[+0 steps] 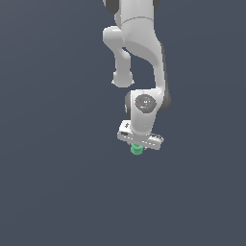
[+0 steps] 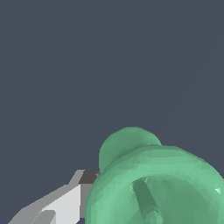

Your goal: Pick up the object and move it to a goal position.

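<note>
Spool (image 1: pixel 136 149) under hand (image 1: pixel 138 145), pressed against finger (image 2: pixel 65 203).

Object: we see a small mint-green spool (image 1: pixel 136 149), flared ends, narrow waist.
Position: just beneath the wrist assembly.
Close view: its rounded flare (image 2: pixel 157 188) looms large.

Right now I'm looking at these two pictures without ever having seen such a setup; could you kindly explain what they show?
Both are simulator renders of one moment. The exterior view, from a camera off the machine, shows a white jointed robot arm reaching down over a plain dark surface. At its tip is the hand, and a small mint-green spool-shaped piece peeks out beneath it. The wrist view comes from a camera on the arm's wrist, so the same green piece looms large, beside one grey finger. Whether the hand is gripping it is unclear.
</note>
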`<state>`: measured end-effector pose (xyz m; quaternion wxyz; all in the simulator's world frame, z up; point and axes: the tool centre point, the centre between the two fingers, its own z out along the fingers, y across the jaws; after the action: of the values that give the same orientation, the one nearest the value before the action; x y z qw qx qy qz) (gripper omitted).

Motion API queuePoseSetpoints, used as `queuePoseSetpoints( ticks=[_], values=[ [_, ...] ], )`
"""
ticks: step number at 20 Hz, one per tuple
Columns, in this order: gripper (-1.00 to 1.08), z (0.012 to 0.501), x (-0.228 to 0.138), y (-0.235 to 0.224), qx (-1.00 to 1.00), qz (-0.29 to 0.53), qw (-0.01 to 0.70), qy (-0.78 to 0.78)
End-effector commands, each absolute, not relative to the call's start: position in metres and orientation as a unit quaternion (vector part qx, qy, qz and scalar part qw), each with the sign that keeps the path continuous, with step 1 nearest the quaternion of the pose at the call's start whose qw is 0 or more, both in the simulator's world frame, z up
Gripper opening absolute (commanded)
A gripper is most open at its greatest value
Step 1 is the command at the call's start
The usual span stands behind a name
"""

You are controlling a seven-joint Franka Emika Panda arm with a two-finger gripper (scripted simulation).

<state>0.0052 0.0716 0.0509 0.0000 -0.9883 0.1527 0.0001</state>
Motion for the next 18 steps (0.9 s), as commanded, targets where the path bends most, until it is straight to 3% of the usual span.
queuePoseSetpoints(
  ticks=[1,9,18],
  values=[
    [-1.00,0.058,0.006,0.069,-0.988,0.000,0.000,0.153],
    [-1.00,0.108,0.007,0.053,-0.988,0.000,0.000,0.153],
    [-1.00,0.205,0.009,0.021,-0.988,0.000,0.001,0.153]
  ],
)
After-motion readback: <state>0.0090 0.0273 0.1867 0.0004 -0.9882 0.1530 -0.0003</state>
